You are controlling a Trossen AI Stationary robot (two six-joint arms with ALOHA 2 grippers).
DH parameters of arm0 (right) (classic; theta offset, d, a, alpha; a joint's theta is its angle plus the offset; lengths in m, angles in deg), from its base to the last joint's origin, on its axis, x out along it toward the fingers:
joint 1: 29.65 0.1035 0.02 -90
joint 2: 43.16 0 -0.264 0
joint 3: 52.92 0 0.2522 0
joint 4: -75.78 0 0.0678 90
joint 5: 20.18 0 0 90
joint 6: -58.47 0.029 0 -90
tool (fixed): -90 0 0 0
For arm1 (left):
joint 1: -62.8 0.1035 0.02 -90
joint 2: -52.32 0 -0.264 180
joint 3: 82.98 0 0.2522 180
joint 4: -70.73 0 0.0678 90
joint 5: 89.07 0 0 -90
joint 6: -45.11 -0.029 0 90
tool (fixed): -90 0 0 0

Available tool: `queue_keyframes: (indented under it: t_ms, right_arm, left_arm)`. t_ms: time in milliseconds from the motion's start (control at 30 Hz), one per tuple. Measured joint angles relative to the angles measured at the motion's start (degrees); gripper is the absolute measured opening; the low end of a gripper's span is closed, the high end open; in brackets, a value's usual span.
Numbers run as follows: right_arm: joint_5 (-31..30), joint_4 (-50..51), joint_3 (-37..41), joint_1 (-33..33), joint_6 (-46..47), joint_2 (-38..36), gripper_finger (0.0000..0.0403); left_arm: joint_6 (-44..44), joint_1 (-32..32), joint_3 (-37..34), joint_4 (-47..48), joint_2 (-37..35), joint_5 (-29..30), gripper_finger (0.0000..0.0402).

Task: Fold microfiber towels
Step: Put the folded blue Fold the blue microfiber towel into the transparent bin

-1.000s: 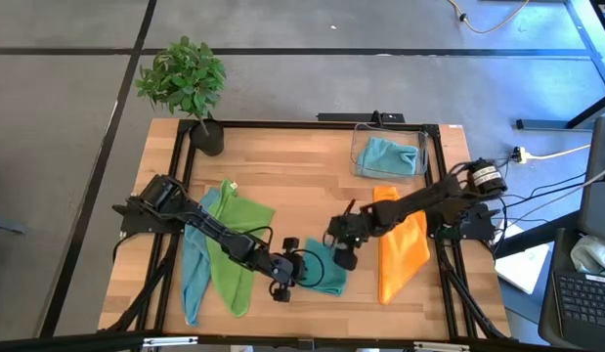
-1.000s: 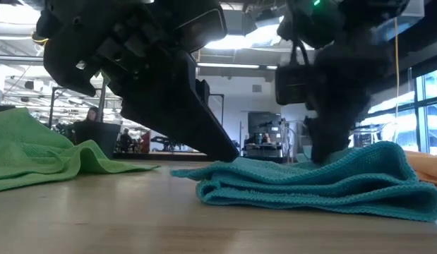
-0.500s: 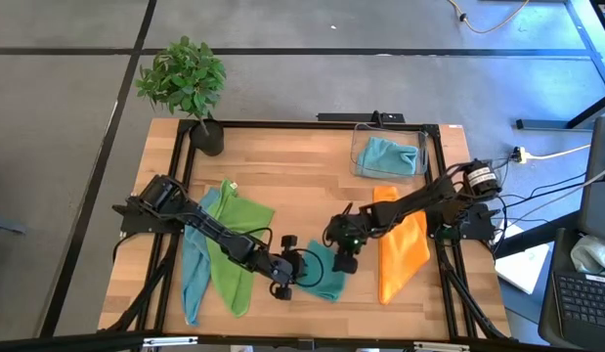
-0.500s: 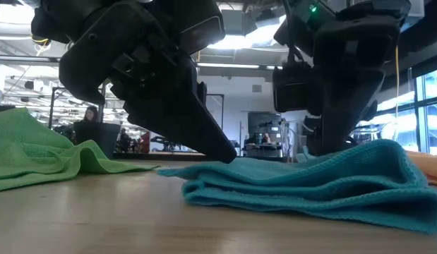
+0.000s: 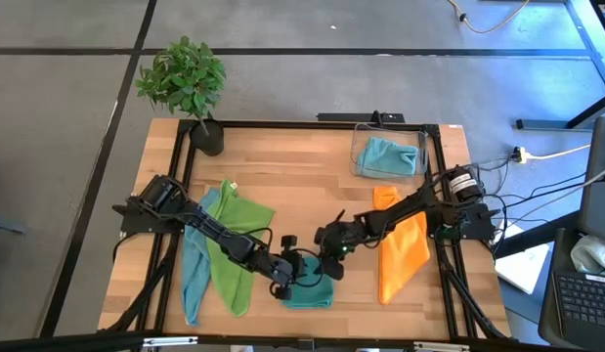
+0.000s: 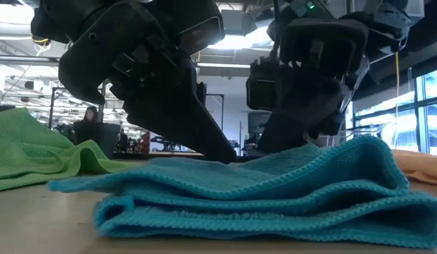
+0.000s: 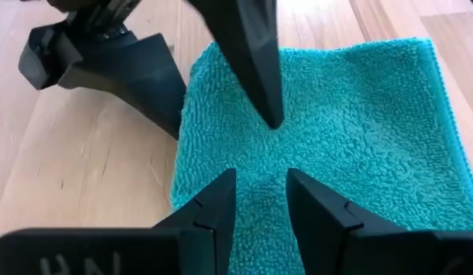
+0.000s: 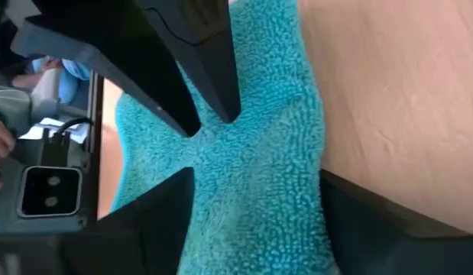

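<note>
High view: The teal towel [image 5: 312, 290] lies folded near the front edge of the tabletop [image 5: 282, 171]. The left gripper [image 5: 294, 281] rests at its left side; the right gripper [image 5: 328, 256] sits at its far right corner. A lime green towel [image 5: 234, 240] overlaps a light blue towel [image 5: 192, 269] to the left. An orange towel [image 5: 400, 244] lies to the right. Another light blue towel [image 5: 390, 154] sits in the clear bin [image 5: 361, 161]. A potted plant [image 5: 185, 83] stands at the far left corner.

Low view: The teal towel [image 6: 274, 194] lies in stacked layers. The left gripper hovers just over its top; the right gripper's open jaws straddle it.

Left wrist view: The left gripper [image 7: 260, 195] has jaws slightly spread, tips just over the teal towel [image 7: 358, 137], pinching nothing visible.

Right wrist view: The right gripper [image 8: 255, 191] has jaws spread wide, straddling the teal towel [image 8: 259, 153].
</note>
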Motion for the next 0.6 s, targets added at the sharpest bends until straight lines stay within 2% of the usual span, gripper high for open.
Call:
queue_keyframes:
  t_ms: [367,567,600]
  right_arm:
    - [-3.5,-0.3,0.0,2.0,-3.7,0.7,0.0124]
    - [-3.1,-0.2,0.0,2.1,-4.6,0.7,0.002]
    - [-2.9,-0.1,0.0,2.1,-4.8,0.7,0.0013]
  left_arm:
    - [-0.1,0.1,0.0,5.0,0.0,2.2,0.0109]
    - [0.0,-1.0,0.0,16.3,-1.0,16.5,0.0109]
    - [0.0,-1.3,0.0,18.0,-1.5,18.1,0.0109]
